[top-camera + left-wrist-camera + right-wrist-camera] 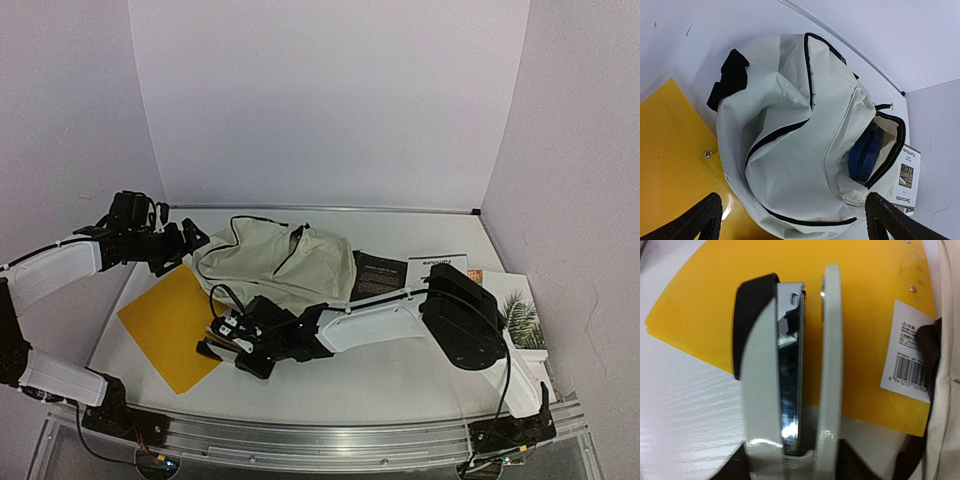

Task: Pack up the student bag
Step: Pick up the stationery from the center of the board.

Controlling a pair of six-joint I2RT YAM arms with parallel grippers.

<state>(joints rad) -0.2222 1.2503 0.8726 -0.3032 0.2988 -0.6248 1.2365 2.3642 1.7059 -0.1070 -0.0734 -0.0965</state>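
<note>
The student bag (290, 262), cream with black zipper trim, lies flat at the table's middle back. In the left wrist view the student bag (800, 125) has an open pocket with a blue case (865, 152) inside. My left gripper (185, 243) hangs open over the bag's left end, and nothing sits between its fingers (705, 215). My right gripper (225, 340) is low at the bag's front left, over the edge of a yellow folder (170, 325). A white and black stapler (790, 370) fills the right wrist view, with the right gripper (790, 465) shut on its rear sides.
A black booklet (380, 272), a white brochure (437, 264) and a palm-leaf book (520, 315) lie right of the bag. The folder (865, 315) carries a barcode label (907, 360) beside the bag's fabric (947, 365). Walls close in the back and both sides.
</note>
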